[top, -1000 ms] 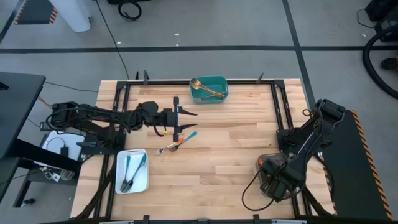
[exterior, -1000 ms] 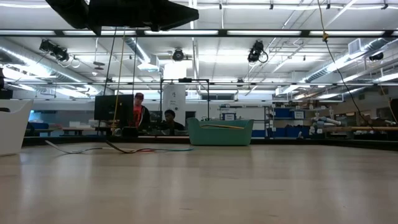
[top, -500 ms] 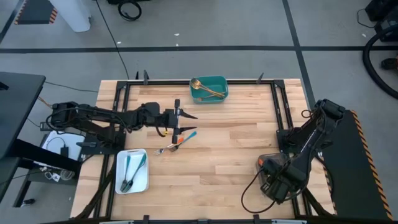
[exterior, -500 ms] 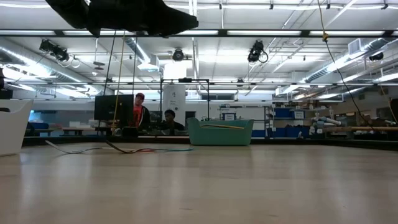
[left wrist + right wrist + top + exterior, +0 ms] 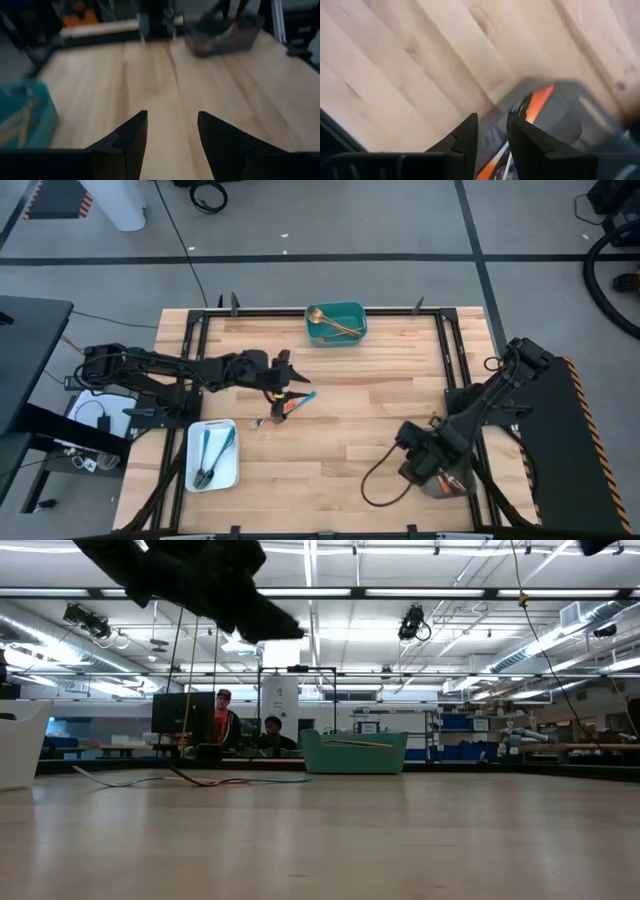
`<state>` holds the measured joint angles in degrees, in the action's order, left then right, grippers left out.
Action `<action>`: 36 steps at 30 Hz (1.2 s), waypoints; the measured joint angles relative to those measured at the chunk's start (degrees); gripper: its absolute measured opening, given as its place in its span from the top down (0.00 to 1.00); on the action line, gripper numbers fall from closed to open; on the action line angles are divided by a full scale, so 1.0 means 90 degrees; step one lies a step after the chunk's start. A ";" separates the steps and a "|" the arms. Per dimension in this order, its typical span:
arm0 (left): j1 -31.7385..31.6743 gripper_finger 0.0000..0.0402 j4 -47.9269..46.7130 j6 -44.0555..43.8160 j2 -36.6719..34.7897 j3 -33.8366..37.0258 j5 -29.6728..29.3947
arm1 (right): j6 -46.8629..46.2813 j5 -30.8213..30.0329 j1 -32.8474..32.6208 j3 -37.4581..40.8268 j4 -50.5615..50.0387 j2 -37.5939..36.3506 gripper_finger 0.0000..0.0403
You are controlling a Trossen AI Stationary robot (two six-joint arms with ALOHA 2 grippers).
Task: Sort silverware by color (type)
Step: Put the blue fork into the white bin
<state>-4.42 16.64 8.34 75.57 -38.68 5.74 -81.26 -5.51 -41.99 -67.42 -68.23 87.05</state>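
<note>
Loose silverware lies flat on the wood left of centre: an orange-handled piece [image 5: 284,409], a teal-handled piece [image 5: 301,397] and a silver fork head [image 5: 257,423]. My left gripper [image 5: 287,378] hangs open just above and on the far side of them, tipped downward; in its wrist view [image 5: 172,135] only bare wood shows between its fingers. My right gripper [image 5: 418,463] is open near the near right corner, pointing down over the grey tray [image 5: 565,115], which holds orange-handled silverware [image 5: 538,104].
A teal tray [image 5: 337,323] with gold silverware stands at the far edge. A white tray [image 5: 212,453] with teal-handled pieces sits at the near left. Black frame rails run along the table's left and right sides. People sit in the room beyond the far edge.
My left gripper has tipped downward, rolled about its own line and sunk a little toward the loose silverware. My right gripper has risen and swung toward the table's left, away from the near right corner. The silverware has stayed in place.
</note>
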 joint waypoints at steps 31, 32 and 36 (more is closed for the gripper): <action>0.1344 0.55 -0.3185 -0.2691 0.0000 0.0000 0.0001 | 0.7814 -0.2772 0.2230 0.0000 0.4151 0.0000 0.73; 0.1350 0.55 -0.3204 -0.2706 0.0000 0.0000 0.0002 | 0.8001 -0.2767 0.2253 0.0000 0.4315 0.0000 0.73; 0.1347 0.55 -0.3274 -0.2742 0.0000 0.0000 -0.0003 | 0.8517 -0.2769 0.2362 0.0000 0.4828 0.0000 0.73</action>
<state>7.70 -12.83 -16.34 75.57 -38.68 5.71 -4.61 -30.44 -20.73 -67.42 -24.77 87.05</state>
